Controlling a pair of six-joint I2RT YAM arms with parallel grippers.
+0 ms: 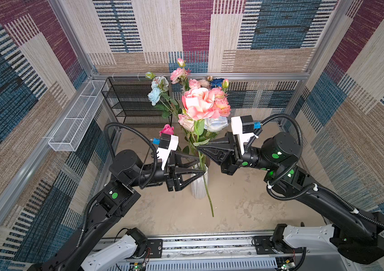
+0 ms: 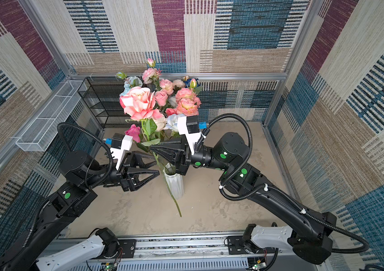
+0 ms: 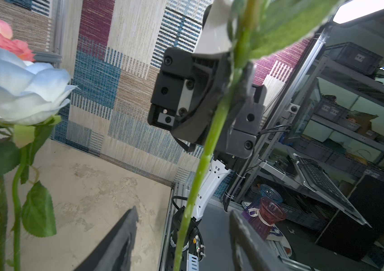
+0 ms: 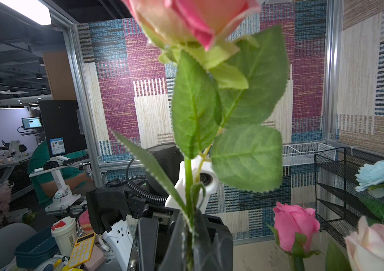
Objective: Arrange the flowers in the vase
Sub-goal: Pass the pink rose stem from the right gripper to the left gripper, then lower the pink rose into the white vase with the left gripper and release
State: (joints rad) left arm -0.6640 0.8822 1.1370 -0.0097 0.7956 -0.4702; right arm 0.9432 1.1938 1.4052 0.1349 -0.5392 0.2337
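Left gripper (image 1: pixel 200 167): jaws spread, straddling the green stem (image 3: pixel 208 140) of the large pink rose (image 1: pixel 199 103), not touching it in the left wrist view.

Risk on this side: closing off-centre and pushing the stem sideways instead of pinching it, or nipping a leaf.

Further right, risk at the white vase (image 1: pixel 198 187): stem hanging outside it, crossing its front in both top views, lower end showing past the base. Needs lifting clear of the rim, else likely to knock the narrow vase or tangle with the flowers (image 1: pixel 221 104) crowded inside.

Right gripper (image 1: pixel 199 148): pressed together on the same stem, just under the leaves. Probably drops the rose if released before the left has a hold.

Rose head above both grippers. Left jaws lower down the stem than the right, beside the vase mouth.
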